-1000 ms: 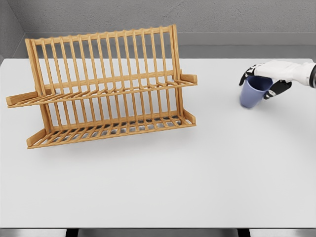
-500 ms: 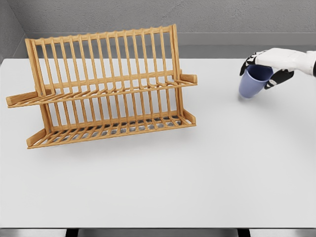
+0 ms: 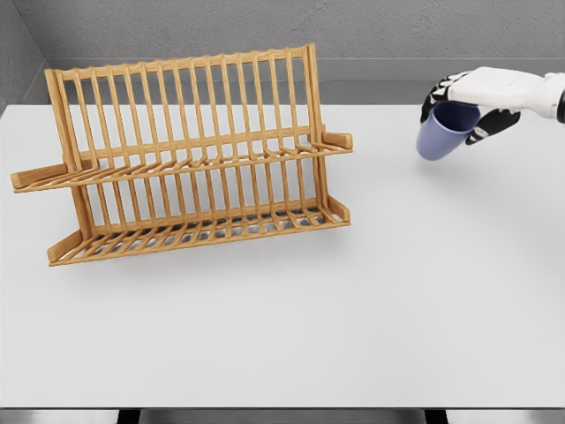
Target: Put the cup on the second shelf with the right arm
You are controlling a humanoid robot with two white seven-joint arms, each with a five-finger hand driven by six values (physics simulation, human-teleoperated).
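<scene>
lifted and shifted toward nine o'clock, right hand (image 3: 472,95) clamps tilted blue cup (image 3: 441,132), unlabelled, at three o'clock from wooden rack (image 3: 190,155).

White arm (image 3: 521,88), black-fingered robot hand (image 3: 461,104)

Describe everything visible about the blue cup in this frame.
The blue cup is a plain, matte, tapered tumbler, with no handle visible. It hangs tilted, rim toward the upper right, base toward the lower left, above the white table at far right. The right robot hand grips it at the rim, dark fingers on both sides. It is well apart from the wooden rack.
</scene>
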